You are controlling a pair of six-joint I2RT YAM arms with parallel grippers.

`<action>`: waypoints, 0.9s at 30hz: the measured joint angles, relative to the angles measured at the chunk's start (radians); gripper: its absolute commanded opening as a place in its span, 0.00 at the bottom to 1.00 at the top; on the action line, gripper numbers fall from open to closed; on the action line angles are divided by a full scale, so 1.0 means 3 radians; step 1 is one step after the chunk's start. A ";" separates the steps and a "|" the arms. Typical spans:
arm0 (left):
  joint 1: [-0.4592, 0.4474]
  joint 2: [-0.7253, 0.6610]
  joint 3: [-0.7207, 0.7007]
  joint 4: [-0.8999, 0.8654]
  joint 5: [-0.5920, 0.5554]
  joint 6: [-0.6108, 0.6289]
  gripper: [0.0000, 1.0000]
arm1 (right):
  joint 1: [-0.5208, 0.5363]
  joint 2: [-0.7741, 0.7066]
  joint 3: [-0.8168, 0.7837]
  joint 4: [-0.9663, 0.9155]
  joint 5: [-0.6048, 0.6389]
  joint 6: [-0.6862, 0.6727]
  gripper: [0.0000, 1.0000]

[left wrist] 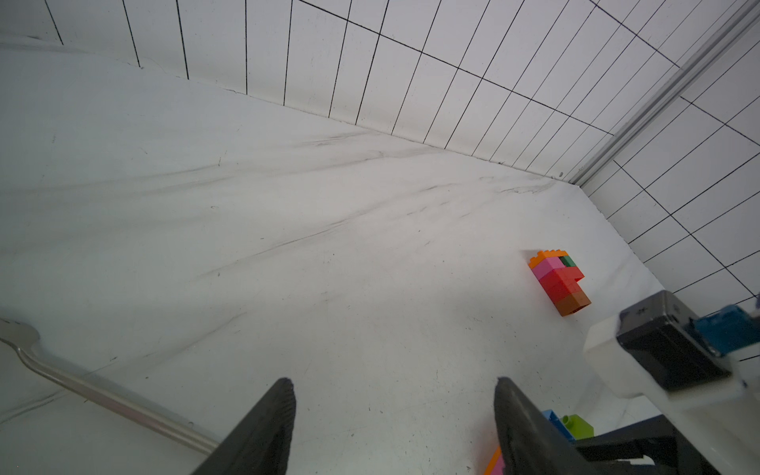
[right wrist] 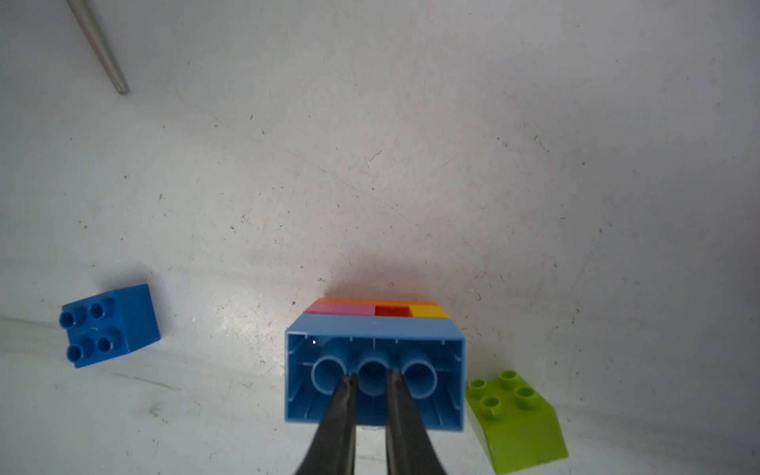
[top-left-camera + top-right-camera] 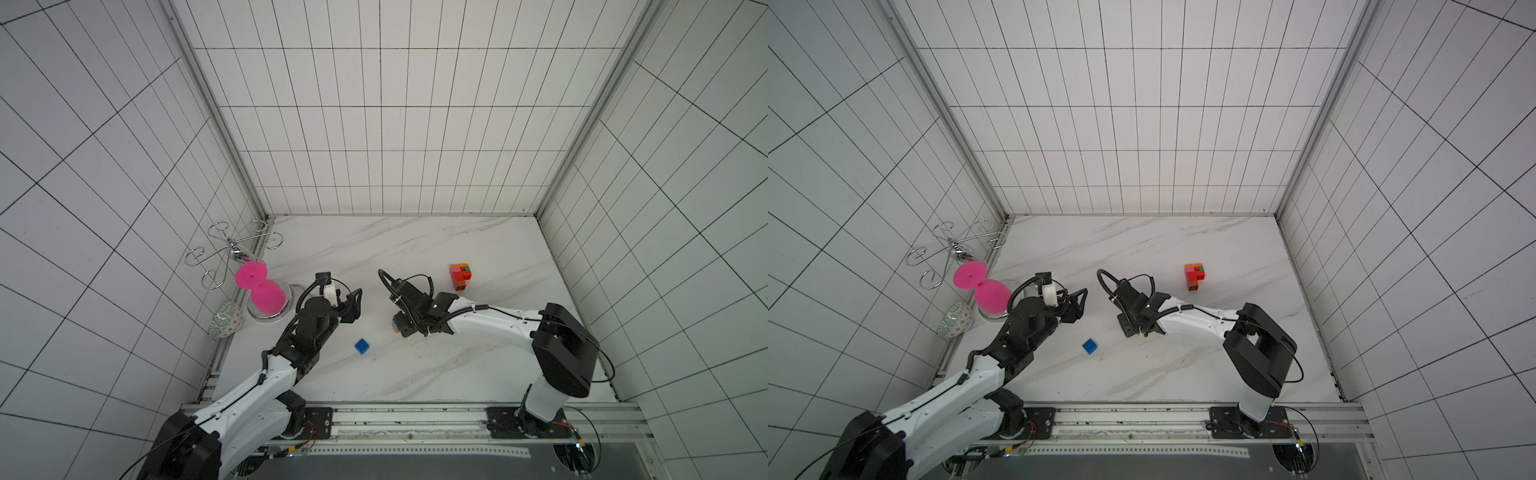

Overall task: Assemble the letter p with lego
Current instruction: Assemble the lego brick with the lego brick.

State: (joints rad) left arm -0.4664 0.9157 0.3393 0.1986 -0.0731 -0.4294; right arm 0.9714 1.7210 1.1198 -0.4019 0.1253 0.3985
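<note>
My right gripper (image 2: 372, 378) is shut on the middle tube in the hollow underside of a light blue brick (image 2: 374, 329). Pink, red, yellow and orange lego are stacked behind that brick. The same gripper (image 3: 401, 326) shows mid-table in both top views. A loose blue brick (image 2: 109, 325) (image 3: 362, 346) and a lime sloped brick (image 2: 516, 419) lie on either side of it. A separate stack (image 3: 460, 276) (image 1: 559, 281) of orange, pink, red, green and brown lego lies at the back right. My left gripper (image 1: 395, 382) (image 3: 351, 305) is open and empty, left of the right gripper.
A big pink hourglass-shaped thing (image 3: 262, 291) stands on a clear dish by the left wall. A wire stand (image 3: 232, 249) is behind it and a patterned ball (image 3: 224, 324) in front. A thin metal fork or spoon lies on the marble table (image 3: 415, 249). Tiled walls close three sides.
</note>
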 measured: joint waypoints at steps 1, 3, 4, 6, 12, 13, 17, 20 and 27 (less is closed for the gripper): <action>0.0000 0.0000 0.0000 0.0000 0.0000 0.0000 0.71 | 0.0000 0.0008 0.0004 0.0010 0.0001 0.0000 0.17; 0.0000 0.0000 0.0000 0.0000 -0.0001 0.0001 0.71 | 0.0001 0.0018 0.0020 0.0009 0.0000 -0.0001 0.17; 0.0000 0.0000 0.0000 0.0000 -0.0001 0.0001 0.71 | 0.0001 0.0020 0.0029 -0.0003 0.0001 -0.0001 0.17; 0.0000 0.0000 0.0000 0.0000 -0.0001 0.0001 0.71 | 0.0003 0.0039 0.0074 -0.0056 0.0001 -0.0009 0.17; 0.0000 -0.0008 0.0000 -0.0001 -0.0001 0.0001 0.71 | 0.0011 0.0164 0.0295 -0.0314 0.0024 -0.0072 0.19; 0.0000 -0.0009 0.0000 -0.0001 0.0000 0.0001 0.71 | 0.0013 0.0191 0.0333 -0.0347 0.0027 -0.0078 0.19; 0.0000 -0.0015 0.0000 -0.0003 0.0000 0.0001 0.71 | 0.0015 0.0287 0.0449 -0.0393 0.0023 -0.0097 0.19; 0.0000 -0.0019 0.0000 -0.0003 0.0000 0.0001 0.71 | 0.0015 0.0333 0.0498 -0.0401 0.0025 -0.0102 0.19; 0.0000 -0.0022 0.0000 -0.0003 0.0000 0.0003 0.71 | 0.0015 0.0384 0.0647 -0.0609 0.0046 -0.0132 0.21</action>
State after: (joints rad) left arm -0.4664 0.9092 0.3393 0.1978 -0.0731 -0.4286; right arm 0.9760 1.8362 1.3140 -0.5846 0.1390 0.3588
